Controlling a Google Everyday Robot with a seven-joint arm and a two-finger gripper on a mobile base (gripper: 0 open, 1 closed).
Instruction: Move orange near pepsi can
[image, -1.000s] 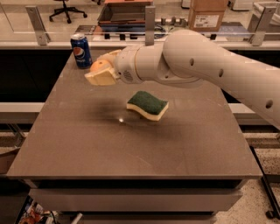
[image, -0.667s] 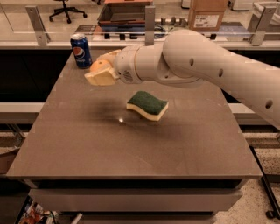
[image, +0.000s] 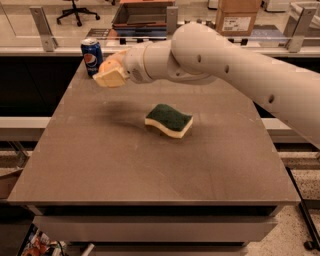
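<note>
The pepsi can (image: 92, 56) stands upright at the table's far left corner, blue with a silver top. My gripper (image: 111, 74) hangs above the table just right of the can and slightly in front of it. It is shut on the orange (image: 106, 64). Only a small patch of the orange's skin shows between the cream-coloured fingers (image: 112, 79). The orange is held off the table, close to the can and apart from it.
A green-and-yellow sponge (image: 169, 120) lies near the middle of the brown table (image: 150, 170). My arm (image: 240, 70) reaches in from the right over the table's back half. A glass railing and a cardboard box (image: 237, 15) stand behind the table.
My gripper with the orange has moved slightly left and away, closer to the pepsi can. The sponge and can have not moved.
</note>
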